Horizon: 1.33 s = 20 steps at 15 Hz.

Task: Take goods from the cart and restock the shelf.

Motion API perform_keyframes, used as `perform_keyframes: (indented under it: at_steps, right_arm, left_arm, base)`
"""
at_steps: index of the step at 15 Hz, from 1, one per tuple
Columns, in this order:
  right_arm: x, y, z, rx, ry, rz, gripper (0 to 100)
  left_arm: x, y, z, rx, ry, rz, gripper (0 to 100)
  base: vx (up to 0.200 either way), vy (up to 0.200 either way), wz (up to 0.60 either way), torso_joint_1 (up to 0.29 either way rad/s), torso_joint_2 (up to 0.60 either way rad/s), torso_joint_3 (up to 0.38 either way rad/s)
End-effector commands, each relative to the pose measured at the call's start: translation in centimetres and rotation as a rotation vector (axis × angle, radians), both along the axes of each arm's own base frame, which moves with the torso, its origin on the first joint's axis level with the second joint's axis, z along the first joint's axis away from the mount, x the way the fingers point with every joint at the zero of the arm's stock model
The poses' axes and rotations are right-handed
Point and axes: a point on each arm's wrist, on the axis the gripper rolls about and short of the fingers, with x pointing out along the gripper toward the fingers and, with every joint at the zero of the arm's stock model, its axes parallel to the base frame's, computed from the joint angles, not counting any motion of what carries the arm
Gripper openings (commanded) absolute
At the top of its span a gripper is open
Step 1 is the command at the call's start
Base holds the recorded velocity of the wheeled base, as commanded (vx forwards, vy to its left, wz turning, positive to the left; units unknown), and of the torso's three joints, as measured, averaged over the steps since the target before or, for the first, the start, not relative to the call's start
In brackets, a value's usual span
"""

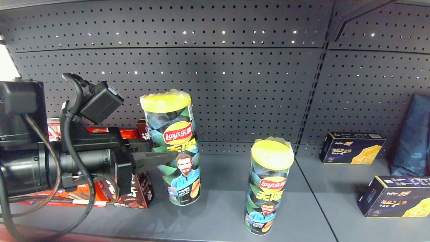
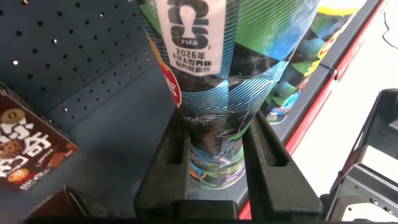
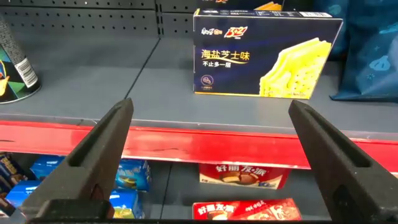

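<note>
Left of centre in your head view, your left gripper pinches the upright left chip can around its middle.

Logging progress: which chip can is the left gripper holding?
The rear can, beside the chocolate box, clamped by the left gripper; the front can stands free.

The rear chip can is held upright above the shelf between the left gripper's fingers, with the pegboard behind it, snack boxes just left of it, the front chip can right of it and nearer, and the rear carton, front carton and bag well to its right.
</note>
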Motion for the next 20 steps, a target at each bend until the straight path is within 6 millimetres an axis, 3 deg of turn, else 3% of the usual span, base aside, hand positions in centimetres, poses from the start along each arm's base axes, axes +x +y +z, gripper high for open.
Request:
perform_keyframes:
  at_steps: [1,5,12,20]
  right_arm:
    - [0.0,0.0,0.0,-0.001,0.003,0.000,100]
    - [0.0,0.0,0.0,-0.001,0.003,0.000,100]
    - [0.0,0.0,0.0,-0.001,0.003,0.002,100]
    - [0.0,0.0,0.0,-0.001,0.003,0.000,100]
  left_arm:
    - [0.6,-0.2,0.0,0.001,0.002,-0.001,0]
    - [1.3,0.2,0.4,-0.006,-0.007,0.026,0]
    - [5.7,-1.4,2.3,-0.043,-0.034,-0.047,0]
    - [10.7,-3.3,-1.8,0.008,0.024,-0.166,0]
  base:
    - [0.000,0.000,0.00,0.000,0.00,0.000]
    - [0.000,0.000,0.00,0.000,0.00,0.000]
    - [0.000,0.000,0.00,0.000,0.00,0.000]
    - [0.000,0.000,0.00,0.000,0.00,0.000]
